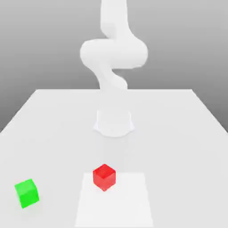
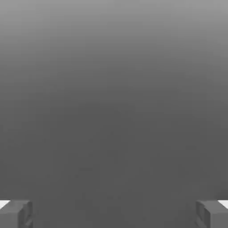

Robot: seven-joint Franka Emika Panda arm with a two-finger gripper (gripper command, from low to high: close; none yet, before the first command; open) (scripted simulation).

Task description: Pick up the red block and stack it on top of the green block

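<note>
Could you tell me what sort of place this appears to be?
Probably a simulated robot workspace: a white robot arm behind a plain table, with a red block and a green block.

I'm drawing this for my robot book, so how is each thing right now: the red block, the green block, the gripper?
red block: on the table, partly over the white patch, not stacked
green block: on the table, nothing on top
gripper: open, holding nothing
</note>
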